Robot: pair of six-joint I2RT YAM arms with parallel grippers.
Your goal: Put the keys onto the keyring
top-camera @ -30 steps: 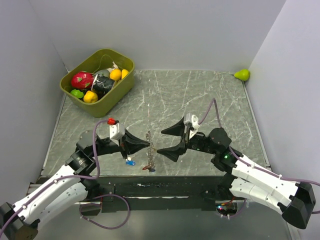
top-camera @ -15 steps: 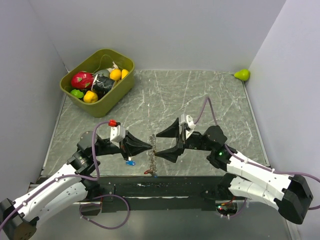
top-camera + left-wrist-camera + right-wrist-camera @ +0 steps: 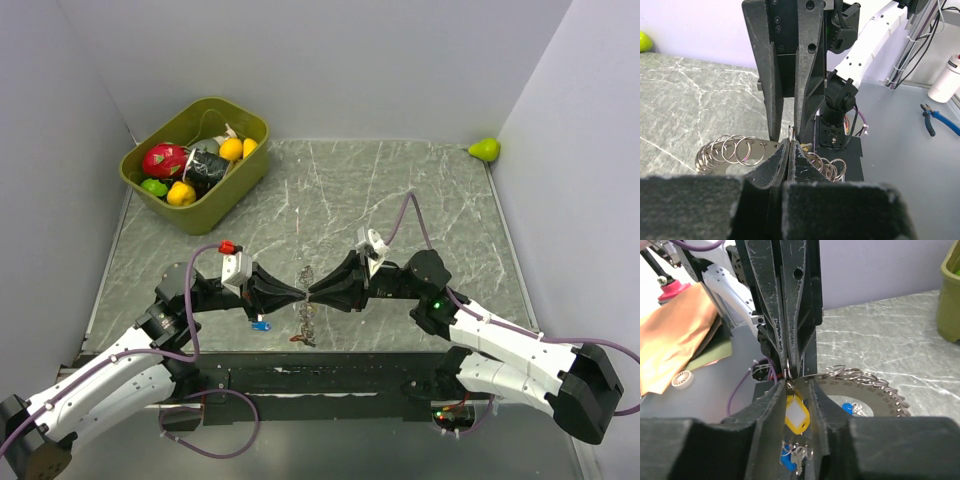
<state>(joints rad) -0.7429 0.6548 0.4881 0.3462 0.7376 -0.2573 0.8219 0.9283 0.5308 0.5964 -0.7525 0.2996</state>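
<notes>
The silvery metal keyring (image 3: 304, 318) (image 3: 735, 150) (image 3: 865, 380), a curved flat band strung with many small wire loops, hangs in the air at 6 o'clock above the grey marbled bench (image 3: 400, 200), close to the near edge, bunched where the two arms meet tip to tip. The left tool (image 3: 298, 292) (image 3: 789, 147) (image 3: 788, 367) is pressed fully together, with one small loop of the keyring pinched at its tips. The band curves away to both sides below it in the left wrist view.

The right tool (image 3: 312, 294) (image 3: 785, 132) (image 3: 797, 385) faces it from 3 o'clock, its tips just beside the left one's. Its jaws stand narrow, with a slim gap showing in both wrist views. I cannot tell whether they pinch anything.

In the right wrist view a yellow plastic key tag (image 3: 796, 413) hangs in that gap, just under the pinched loop. A blue-tagged key (image 3: 786, 460) and some plain metal keys hang lower down. Another small blue-tagged key (image 3: 261, 325) lies on the bench at 8 o'clock from the meeting tips, apart from the keyring.

An olive-green plastic bin (image 3: 243, 115) of toy fruit stands at 10 o'clock on the bench. A green toy pear (image 3: 485, 149) rests in the 2 o'clock corner.
</notes>
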